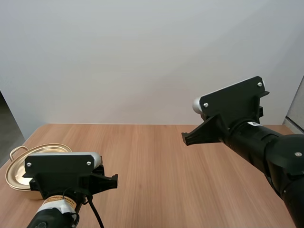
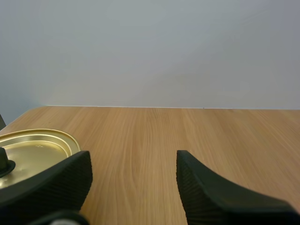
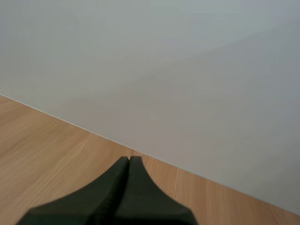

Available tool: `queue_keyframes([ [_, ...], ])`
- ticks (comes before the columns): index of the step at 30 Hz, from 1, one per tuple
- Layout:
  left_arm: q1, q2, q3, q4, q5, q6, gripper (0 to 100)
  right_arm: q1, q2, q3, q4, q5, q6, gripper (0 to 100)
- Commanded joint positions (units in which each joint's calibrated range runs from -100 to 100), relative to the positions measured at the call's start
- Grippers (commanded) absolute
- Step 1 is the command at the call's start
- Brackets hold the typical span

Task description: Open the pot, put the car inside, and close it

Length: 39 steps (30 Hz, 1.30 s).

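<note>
Two black grippers were out over a wooden table (image 1: 156,166) when the picture was taken, and they were in opposite states. My left gripper (image 2: 133,158) sat low at the near left part of the table. Its two fingers (image 2: 201,192) stood well apart, ribbed inner faces turned to each other and bare wood between them, and it held nothing. Just beside it, on its left, stood the golden pot (image 1: 16,179) at the table's left edge. Its lid (image 1: 28,161) lay flat on top, and one looped handle (image 1: 18,151) jutted out at its far left. From the left wrist camera, the lid's round rim showed close to the left finger, and a dark knob (image 2: 4,165) rose at the lid's middle. The finger was near the rim, though I could not tell whether they touched. My right gripper (image 1: 186,138) hung raised above the right half of the table, well apart from the pot, pointing left and slightly downward. Its fingers were pressed together into a single dark wedge, pinching nothing, as the right wrist camera made plain. Past their tips, the table's far edge met a pale wall (image 1: 142,61).
</note>
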Motion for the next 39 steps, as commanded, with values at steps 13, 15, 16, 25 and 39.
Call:
queue_keyframes([
  [13,0.0,0.0,0.0,0.06,0.28,0.12,87,-0.04,0.87,0.06,0.52,-0.06,0.0,0],
  [15,0.0,0.0,0.0,0.06,0.28,0.11,84,-0.04,0.87,0.06,0.52,-0.06,0.0,0],
  [16,0.0,0.0,0.0,0.06,0.28,0.11,78,-0.04,0.87,0.06,0.52,-0.06,0.0,0],
  [25,0.0,0.0,0.0,0.42,0.28,0.32,0,-0.04,2.44,0.06,0.52,-0.06,1.37,0],
  [39,0.0,0.0,0.0,0.42,0.28,0.32,0,0.38,-0.46,0.16,-2.56,-0.62,7.75,0],
])
